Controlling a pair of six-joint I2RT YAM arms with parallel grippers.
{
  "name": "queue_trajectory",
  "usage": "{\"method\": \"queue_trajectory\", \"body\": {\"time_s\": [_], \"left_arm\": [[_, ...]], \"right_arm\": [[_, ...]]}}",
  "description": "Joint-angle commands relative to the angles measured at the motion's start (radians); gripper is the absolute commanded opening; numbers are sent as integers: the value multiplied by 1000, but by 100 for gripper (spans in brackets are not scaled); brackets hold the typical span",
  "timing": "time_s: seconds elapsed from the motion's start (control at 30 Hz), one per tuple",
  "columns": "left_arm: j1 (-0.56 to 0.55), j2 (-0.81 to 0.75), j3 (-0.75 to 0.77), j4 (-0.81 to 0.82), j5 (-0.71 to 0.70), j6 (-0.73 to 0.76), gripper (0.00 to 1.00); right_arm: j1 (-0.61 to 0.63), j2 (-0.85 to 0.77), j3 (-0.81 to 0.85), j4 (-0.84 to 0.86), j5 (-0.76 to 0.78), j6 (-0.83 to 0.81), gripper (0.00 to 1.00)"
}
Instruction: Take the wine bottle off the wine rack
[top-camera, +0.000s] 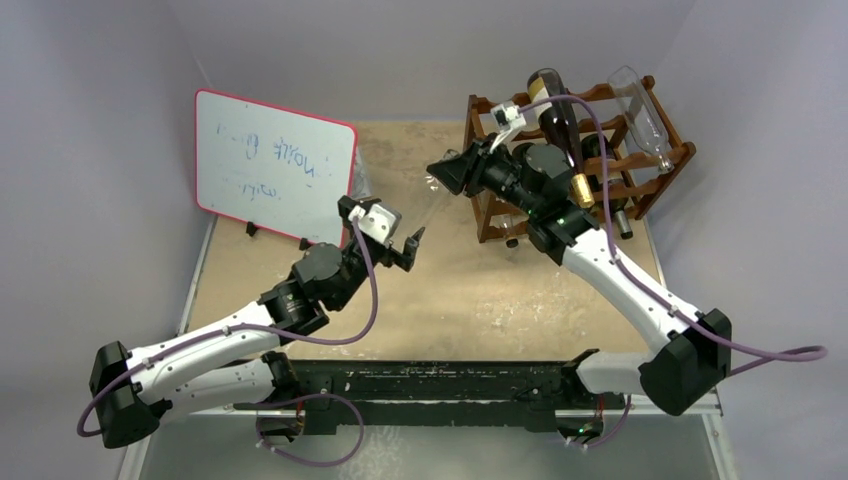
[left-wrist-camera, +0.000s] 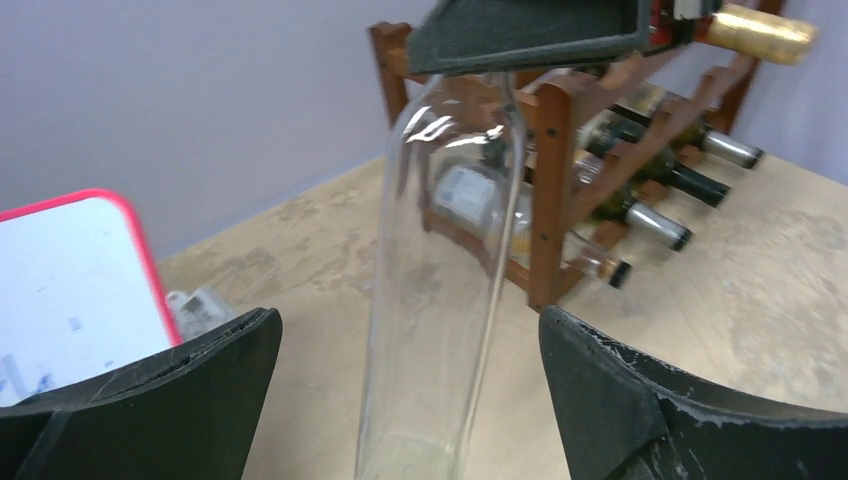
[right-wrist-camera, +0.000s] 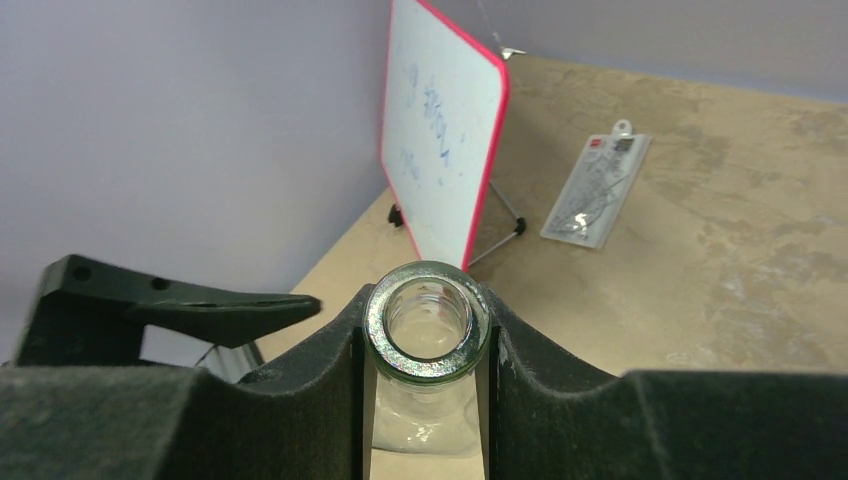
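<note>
From my seat I see the wine bottle (left-wrist-camera: 440, 250), clear and empty, off the wine rack (top-camera: 481, 112) and held at a slant in the air just to the rack's left. The right gripper (right-wrist-camera: 425, 330) has it by the top. On the right wrist camera the two dark fingers (right-wrist-camera: 300, 400) are pinching the neck right below the lip, and I am looking straight down into the open mouth. The left gripper (left-wrist-camera: 410, 335) sits lower, short of the bottle's body, with its fingers (left-wrist-camera: 200, 370) spread wide. On the left wrist camera one pad stands on each side of the glass, with a gap on both sides, so I read no contact there. The bottle's base runs out of the bottom of that view, so I cannot tell whether it touches the worktop (top-camera: 480, 300). The rack stands at the far right of the worktop and holds other bottles: a dark one with a gold-foil neck (top-camera: 556, 120) and a clear one (top-camera: 640, 112) lying on its top tier, and several dark ones (left-wrist-camera: 650, 215) in the lower tiers. At the far left a red-edged whiteboard (top-camera: 270, 165) stands on its small legs, with a clear plastic packet (right-wrist-camera: 597, 190) lying flat beside it.
</note>
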Motion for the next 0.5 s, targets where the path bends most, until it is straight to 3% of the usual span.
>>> {"method": "queue_trajectory", "body": {"time_s": [0.0, 0.17, 0.47], "left_arm": [[1, -53, 19, 65, -263, 17, 100], [19, -62, 0, 121, -570, 63, 100], [112, -134, 12, 97, -597, -47, 100]], "right_arm": [[-1, 42, 145, 12, 102, -97, 0], [1, 130, 222, -40, 193, -164, 0], [39, 342, 386, -83, 374, -261, 0]]}}
